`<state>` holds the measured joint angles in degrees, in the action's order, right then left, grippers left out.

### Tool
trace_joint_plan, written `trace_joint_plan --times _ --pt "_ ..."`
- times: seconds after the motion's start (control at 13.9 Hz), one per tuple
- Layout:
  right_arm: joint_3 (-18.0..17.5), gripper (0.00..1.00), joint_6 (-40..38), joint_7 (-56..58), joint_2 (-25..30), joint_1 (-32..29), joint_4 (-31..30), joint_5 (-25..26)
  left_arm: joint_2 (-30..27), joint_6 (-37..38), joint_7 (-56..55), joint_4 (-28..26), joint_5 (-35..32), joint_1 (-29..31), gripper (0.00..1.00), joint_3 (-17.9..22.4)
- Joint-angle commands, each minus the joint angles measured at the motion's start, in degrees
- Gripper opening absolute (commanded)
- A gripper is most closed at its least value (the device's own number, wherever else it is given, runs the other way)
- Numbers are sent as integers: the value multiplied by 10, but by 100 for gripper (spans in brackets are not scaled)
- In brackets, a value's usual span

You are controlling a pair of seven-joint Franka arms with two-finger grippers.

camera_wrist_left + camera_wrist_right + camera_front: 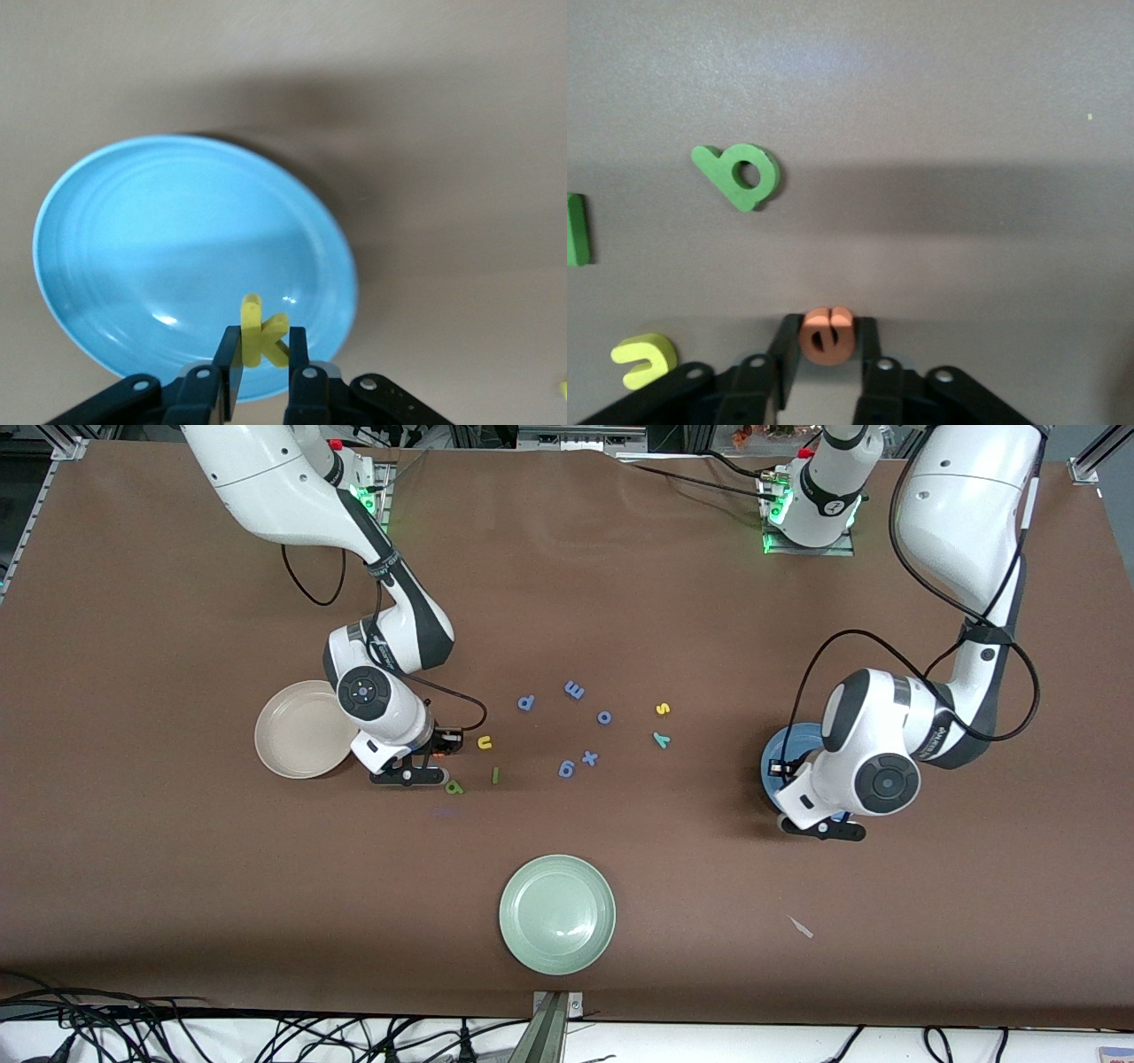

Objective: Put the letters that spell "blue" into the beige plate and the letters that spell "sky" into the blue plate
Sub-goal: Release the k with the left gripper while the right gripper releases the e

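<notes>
My left gripper (pixel 263 350) is shut on the yellow k (pixel 261 332) and holds it above the blue plate (pixel 177 257), which lies at the left arm's end of the table (pixel 791 742). My right gripper (pixel 827 347) is closing on the orange e (pixel 827 336), low at the table beside the beige plate (pixel 288 731). The green b (pixel 737 176), green l (pixel 576 230) and yellow u (pixel 645 359) lie close to the right gripper (pixel 446 742). The yellow s (pixel 662 708) and teal y (pixel 661 739) lie toward the blue plate.
Several periwinkle letters (pixel 574 689) are scattered mid-table between the two groups of task letters. A pale green plate (pixel 557 914) sits nearer the front camera. A small white scrap (pixel 802 927) lies near the front edge.
</notes>
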<state>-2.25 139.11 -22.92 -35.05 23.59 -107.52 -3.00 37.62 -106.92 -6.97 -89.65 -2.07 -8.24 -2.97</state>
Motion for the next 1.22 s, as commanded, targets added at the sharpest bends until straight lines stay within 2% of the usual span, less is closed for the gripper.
trace_joint_plan --times 0.0,0.07,0.14,0.29,0.43,0.65,0.79,1.01,1.15 --pt "1 26 14 1 -10 2 13 -10 13 -13 10 -11 -17 6 15 -5" --pt "1 24 9 2 -7 0 18 -10 13 -13 11 -12 -22 3 50 -5" --pt "2 24 -8 2 -5 -2 27 -10 12 -13 11 -9 -23 -1 100 -6" --pt "7 24 -66 8 8 -6 51 -10 7 -10 4 -3 -22 -5 100 -10" --pt "23 24 -94 34 30 -8 44 -10 4 -10 -3 -1 -18 -13 100 -20" --pt "63 24 -120 117 83 -9 1 -10 1 -10 -44 11 -14 -31 100 -22" --pt "101 25 -116 179 113 -9 -41 -10 -1 -10 -93 20 -15 -68 100 -21" --pt "148 28 -119 253 126 -9 -71 -10 6 -14 -148 38 -15 -87 100 -21" --pt "167 28 -119 275 109 -14 -75 -10 9 -14 -148 38 -15 -89 100 -21"
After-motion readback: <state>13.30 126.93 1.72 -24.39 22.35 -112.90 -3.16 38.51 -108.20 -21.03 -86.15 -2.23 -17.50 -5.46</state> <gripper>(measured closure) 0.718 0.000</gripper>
